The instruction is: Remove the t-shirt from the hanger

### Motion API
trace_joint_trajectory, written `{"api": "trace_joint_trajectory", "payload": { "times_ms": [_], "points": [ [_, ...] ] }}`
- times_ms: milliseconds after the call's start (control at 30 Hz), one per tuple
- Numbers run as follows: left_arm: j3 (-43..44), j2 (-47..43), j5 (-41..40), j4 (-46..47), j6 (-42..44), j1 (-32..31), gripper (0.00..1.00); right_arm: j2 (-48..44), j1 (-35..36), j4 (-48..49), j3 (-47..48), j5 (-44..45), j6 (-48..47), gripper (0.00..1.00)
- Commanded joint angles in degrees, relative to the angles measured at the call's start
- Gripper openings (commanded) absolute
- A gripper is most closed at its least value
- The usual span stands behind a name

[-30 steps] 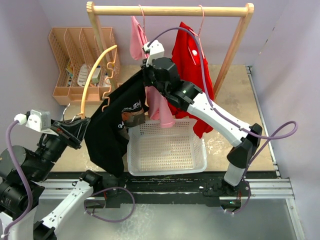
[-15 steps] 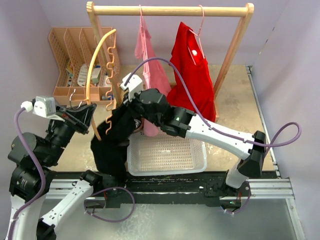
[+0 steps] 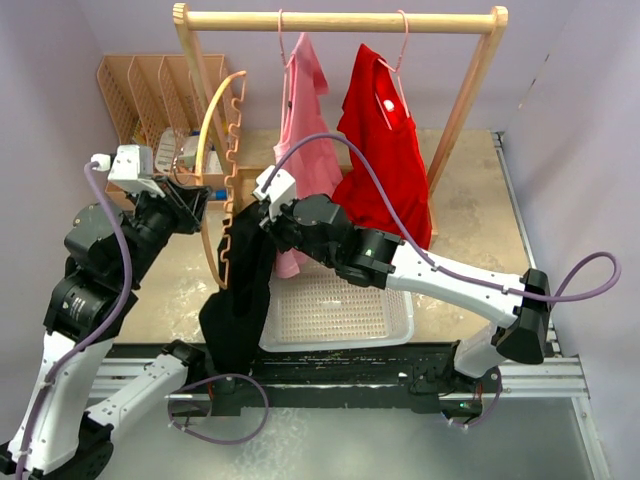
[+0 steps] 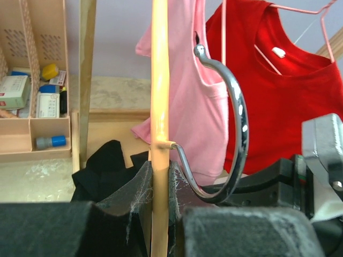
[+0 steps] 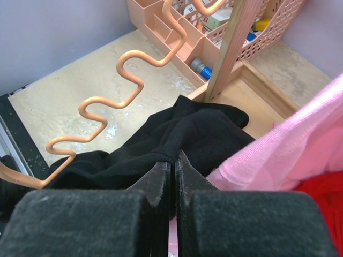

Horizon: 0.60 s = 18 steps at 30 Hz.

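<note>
At the left front of the table, the black t-shirt (image 3: 243, 295) hangs as a limp, bunched column of soft matte cloth. Its lower end lies just beside the left rim of the white perforated basket (image 3: 345, 318). The hanger (image 3: 232, 170) is a smooth peach-orange loop with one wavy, serpentine arm and a polished chrome hook (image 4: 238, 123). It stands nearly upright, and the lower end of the wavy arm meets the cloth. Whether the arm sits inside the garment cannot be told.

The left gripper (image 4: 161, 182) is raised at hanger height. Its padded jaws are pinched on the straight orange bar just below the hook root. The right arm reaches from its base across the basket toward the left. The right gripper (image 5: 172, 170) has its jaws pressed together on a fold at the top of the t-shirt.

The pink shirt (image 3: 312, 150) hangs just beside the right gripper, with the red shirt (image 3: 385, 150) beyond it on the wooden rack (image 3: 340, 18). The rack's left post stands close behind the hanger. Bare tabletop lies left of the t-shirt, in front of the peach organizer (image 3: 125, 100).
</note>
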Motion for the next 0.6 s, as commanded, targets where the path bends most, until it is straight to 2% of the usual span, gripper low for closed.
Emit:
{"api": "trace_joint_trajectory", "payload": {
  "times_ms": [0,167,567],
  "points": [
    [5.72,2.43,-4.24,3.90,0.73,0.13,0.00,-2.31,0.36,4.37,-0.42,-1.63,0.84,0.00],
    [12.54,10.82,-5.86,6.38,3.49,0.14,0.00,-2.75,0.55,5.69,-1.64,-3.52,0.72,0.00],
    [35.17,35.34,-7.32,7.49,7.37,0.14,0.00,-4.41,0.80,7.67,-3.96,-5.96,0.17,0.00]
  ]
}}
